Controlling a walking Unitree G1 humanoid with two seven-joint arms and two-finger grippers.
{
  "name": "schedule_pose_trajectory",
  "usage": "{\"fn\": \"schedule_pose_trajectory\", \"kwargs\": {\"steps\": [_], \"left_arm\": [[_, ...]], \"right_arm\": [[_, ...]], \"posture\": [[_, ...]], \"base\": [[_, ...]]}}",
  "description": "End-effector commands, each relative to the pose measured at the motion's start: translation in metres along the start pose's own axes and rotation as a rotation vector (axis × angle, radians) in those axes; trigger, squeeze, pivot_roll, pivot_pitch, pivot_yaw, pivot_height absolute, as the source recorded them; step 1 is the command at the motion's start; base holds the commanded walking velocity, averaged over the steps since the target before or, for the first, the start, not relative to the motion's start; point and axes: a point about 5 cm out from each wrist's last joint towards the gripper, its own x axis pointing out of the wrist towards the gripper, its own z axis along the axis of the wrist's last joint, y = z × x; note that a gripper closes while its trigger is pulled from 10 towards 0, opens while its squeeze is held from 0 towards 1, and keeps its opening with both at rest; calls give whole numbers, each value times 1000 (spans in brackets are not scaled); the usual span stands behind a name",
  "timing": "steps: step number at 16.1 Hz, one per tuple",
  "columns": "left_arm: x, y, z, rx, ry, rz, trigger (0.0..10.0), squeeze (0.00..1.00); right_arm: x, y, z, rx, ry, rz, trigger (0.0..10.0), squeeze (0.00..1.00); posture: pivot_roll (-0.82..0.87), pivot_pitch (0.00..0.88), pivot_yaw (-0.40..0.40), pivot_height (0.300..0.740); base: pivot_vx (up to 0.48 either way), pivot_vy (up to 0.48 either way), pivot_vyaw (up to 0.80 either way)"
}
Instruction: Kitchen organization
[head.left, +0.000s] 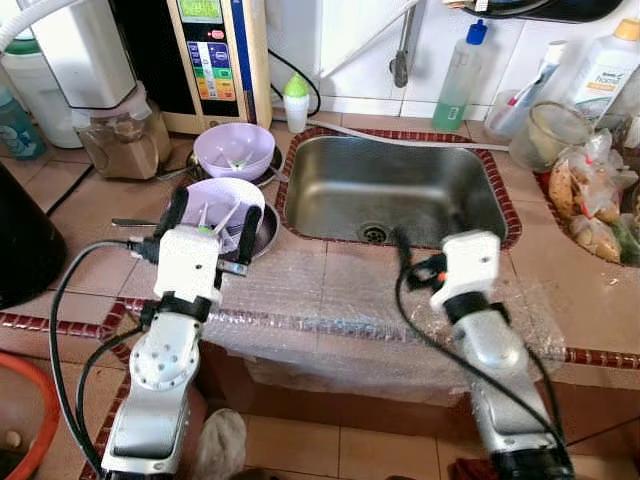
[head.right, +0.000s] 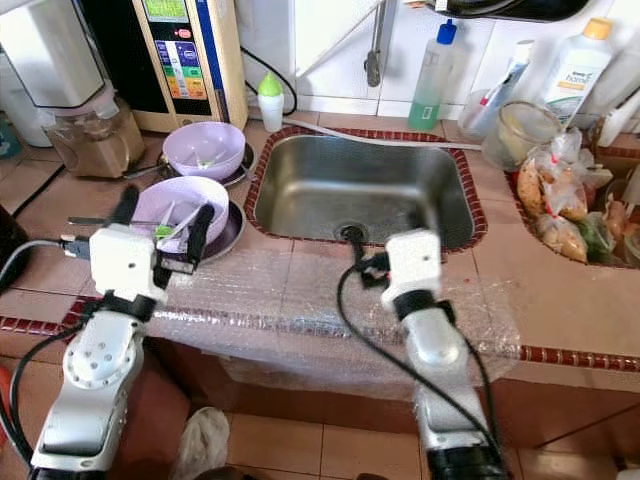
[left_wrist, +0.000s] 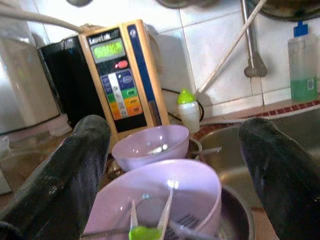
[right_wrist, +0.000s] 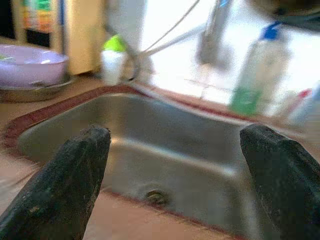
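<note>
Fingers spread wide, the left gripper (head.left: 210, 222) hovers at centre left of the frame, straddling the near lavender bowl (head.left: 222, 203) of utensils on its dark plate beside the sink (head.left: 400, 185). At lower centre right, the right gripper (head.left: 432, 242) waits open and empty over the sink's front rim, so the left arm looks better placed for the bowl.

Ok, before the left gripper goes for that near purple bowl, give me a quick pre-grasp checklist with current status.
1. Left gripper open, fingers either side of the near purple bowl: ok.
2. Bowl empty: not ok, utensils stand inside.
3. Bowl sits free: cannot tell, it rests in a dark pan.
4. Sink free of dishes: ok.
5. Right gripper open, at the sink's front edge, away from the bowl: ok.
6. Far purple bowl apart from the near one: ok.
</note>
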Motion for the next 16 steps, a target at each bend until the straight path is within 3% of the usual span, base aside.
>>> {"fn": "schedule_pose_trajectory", "kwargs": {"steps": [1,4,12,16], "left_arm": [[4,1,8,13,-25,0,10000,0],[13,3,22,7,-74,8,10000,0],[14,3,21,19,-65,15,10000,0],[10,7,18,42,-56,54,10000,0]], "right_arm": [[3,-6,8,-15,-36,-32,10000,0],[8,-6,9,-30,-51,-41,10000,0],[6,4,8,-53,-56,8,10000,0],[7,5,5,-27,-46,11,10000,0]], "posture": [[-6,0,6,740],[1,0,11,740],[-7,0,19,740],[-1,0,17,740]], "base": [[0,-289,0],[0,-363,0],[0,-360,100],[0,0,373]]}}
